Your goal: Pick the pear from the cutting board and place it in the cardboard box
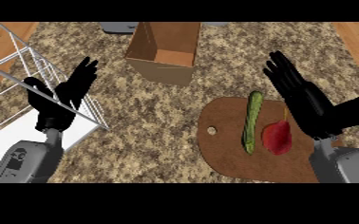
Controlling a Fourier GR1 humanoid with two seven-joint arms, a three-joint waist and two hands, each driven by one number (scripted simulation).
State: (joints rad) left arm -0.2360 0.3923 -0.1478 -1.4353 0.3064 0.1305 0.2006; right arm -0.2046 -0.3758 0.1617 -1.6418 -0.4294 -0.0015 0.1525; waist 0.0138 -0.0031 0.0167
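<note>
Counter (140,118): speckled tan-brown stone look, grainy pattern. Cutting board (224,159), lower right: brown wood look, smooth, matt. Cardboard box (167,72), upper centre: plain brown card, matt. Rack (14,80), left edge: thin white wire. Pear (277,137): red skin, slight sheen. Left hand (60,97), right hand (303,99): black, smooth.

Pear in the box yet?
Out. The pear lies on the cutting board beside the cucumber; the cardboard box looks empty.
</note>
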